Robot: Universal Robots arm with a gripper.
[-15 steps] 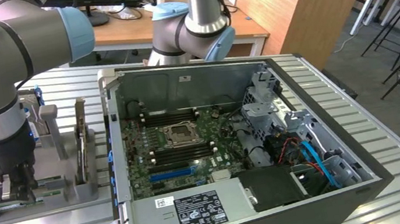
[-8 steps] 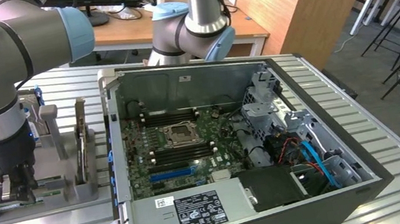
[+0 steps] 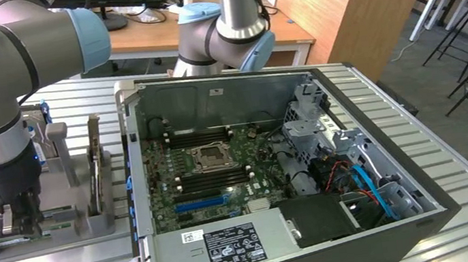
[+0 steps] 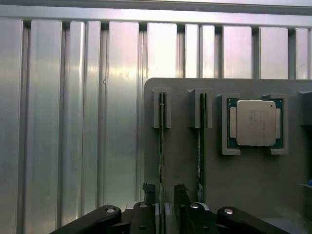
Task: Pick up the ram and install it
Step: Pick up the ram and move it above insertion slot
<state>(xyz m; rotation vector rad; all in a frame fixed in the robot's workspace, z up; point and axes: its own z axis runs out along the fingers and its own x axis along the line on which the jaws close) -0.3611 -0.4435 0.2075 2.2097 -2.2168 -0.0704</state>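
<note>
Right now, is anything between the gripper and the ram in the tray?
Nothing visible. The gripper straddles the ram with open fingers; it stands on edge in the grey holder. A second stick stands beside it, outside the fingers.

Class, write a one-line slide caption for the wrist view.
Open gripper straddles a ram stick standing in its grey holder, beside the processor.

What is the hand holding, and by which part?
Nothing yet: the hand stands open astride the thin green ram stick on edge in the grey holder.
</note>
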